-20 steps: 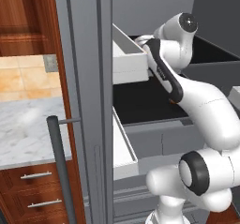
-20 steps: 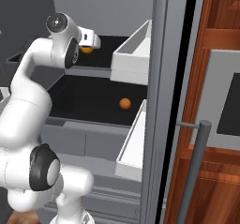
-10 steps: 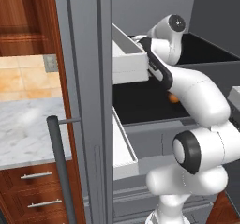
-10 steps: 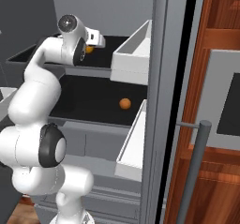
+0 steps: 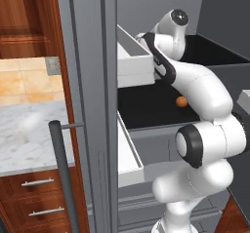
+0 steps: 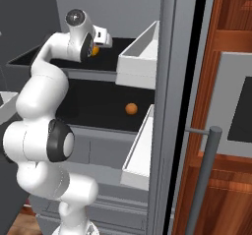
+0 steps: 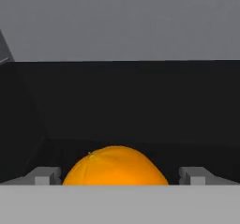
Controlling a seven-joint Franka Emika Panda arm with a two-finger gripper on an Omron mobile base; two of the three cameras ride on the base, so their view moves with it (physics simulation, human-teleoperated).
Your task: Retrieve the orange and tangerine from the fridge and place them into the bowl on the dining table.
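Orange fruit, two pieces, both inside the open fridge point(image 5: 93, 81). One orange point(image 7: 115, 166) lies on the upper black shelf point(image 6: 44, 57), seen large in the hand view between the two finger tips point(image 7: 47, 175); from the right base view a sliver of it shows just behind the robot's hand. The second, a smaller tangerine point(image 6: 131, 108), sits alone on the lower black shelf point(image 5: 146, 107), well apart from the arm; it appears also in the left base view.

Gripper point(image 7: 119, 176), one: jaws spread wide, one tip on each side of the orange, nothing clamped; whether the tips touch the fruit cannot be told.

White door bins, two per side visible: an upper bin point(image 5: 132, 56) and a lower bin point(image 5: 128, 149) on the left door.

Bar handles, two, dark grey and vertical point(image 5: 63, 178).

Marble counter point(image 5: 29, 134), one, beside the fridge, over wooden drawers point(image 5: 36, 198), two fronts counted.
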